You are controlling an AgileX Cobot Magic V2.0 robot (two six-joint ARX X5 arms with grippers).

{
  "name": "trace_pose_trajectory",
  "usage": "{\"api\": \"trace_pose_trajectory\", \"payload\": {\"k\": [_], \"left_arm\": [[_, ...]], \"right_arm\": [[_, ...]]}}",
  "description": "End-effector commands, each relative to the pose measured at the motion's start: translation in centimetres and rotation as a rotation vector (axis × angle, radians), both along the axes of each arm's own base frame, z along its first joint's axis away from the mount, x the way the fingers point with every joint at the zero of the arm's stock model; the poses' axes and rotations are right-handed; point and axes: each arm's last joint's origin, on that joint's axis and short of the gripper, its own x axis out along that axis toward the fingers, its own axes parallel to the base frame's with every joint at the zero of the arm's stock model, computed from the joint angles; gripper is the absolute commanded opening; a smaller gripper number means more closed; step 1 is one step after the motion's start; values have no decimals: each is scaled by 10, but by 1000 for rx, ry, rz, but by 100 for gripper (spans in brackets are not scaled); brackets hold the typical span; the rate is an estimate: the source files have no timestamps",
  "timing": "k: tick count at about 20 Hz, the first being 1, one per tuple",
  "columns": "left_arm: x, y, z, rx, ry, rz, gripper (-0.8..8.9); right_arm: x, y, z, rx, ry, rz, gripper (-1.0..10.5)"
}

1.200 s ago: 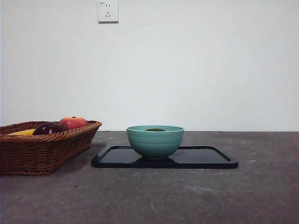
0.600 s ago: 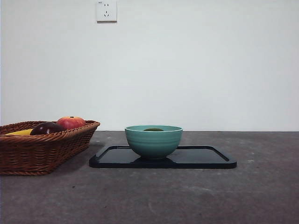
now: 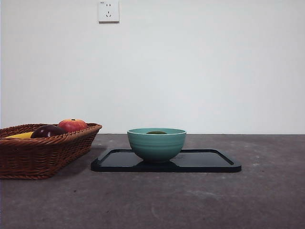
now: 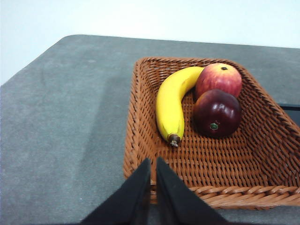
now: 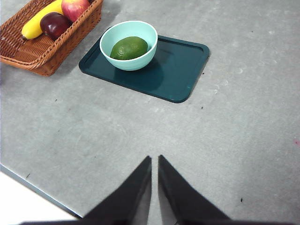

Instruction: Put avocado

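The dark green avocado (image 5: 129, 48) lies inside a teal bowl (image 5: 129, 45) that stands on the left part of a dark tray (image 5: 178, 70). In the front view only the avocado's top (image 3: 157, 132) peeks over the bowl's (image 3: 157, 144) rim. My right gripper (image 5: 154, 161) is shut with nothing in it and hangs high over bare table, well short of the tray. Over the near rim of the wicker basket (image 4: 140, 117), my left gripper (image 4: 153, 164) is shut and holds nothing. Neither arm shows in the front view.
The basket (image 3: 43, 148) stands left of the tray (image 3: 209, 162) and holds a yellow banana (image 4: 171, 105), a red-orange apple (image 4: 218, 79) and a dark purple fruit (image 4: 216, 113). The table's near edge (image 5: 37, 190) shows in the right wrist view. A wall socket (image 3: 108, 10) hangs behind.
The whole front view shifted a few pixels left between the oldest frame and the later ones. The things themselves have not moved.
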Motion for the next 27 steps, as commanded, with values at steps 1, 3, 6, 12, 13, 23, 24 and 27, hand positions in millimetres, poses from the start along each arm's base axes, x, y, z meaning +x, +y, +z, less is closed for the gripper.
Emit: {"api": "trace_pose_trajectory", "payload": {"k": [1, 3, 6, 12, 13, 23, 24, 27], "left_arm": [[1, 0, -4, 3, 5, -3, 20], [2, 0, -9, 1, 15, -4, 20], [2, 0, -9, 4, 12, -2, 20], [3, 0, -11, 40, -9, -16, 20], [3, 0, -11, 45, -9, -16, 20], [4, 0, -11, 55, -3, -14, 20], [4, 0, -11, 55, -3, -14, 20], [4, 0, -11, 55, -3, -14, 20]], "right_arm": [[0, 1, 2, 11, -8, 5, 20], [0, 1, 2, 11, -8, 5, 19], [0, 1, 2, 11, -8, 5, 19], [0, 1, 2, 11, -8, 5, 20], [0, 1, 2, 11, -8, 5, 20], [0, 1, 2, 11, -8, 5, 20], [0, 1, 2, 11, -8, 5, 20], [0, 1, 2, 11, -8, 5, 20]]}}
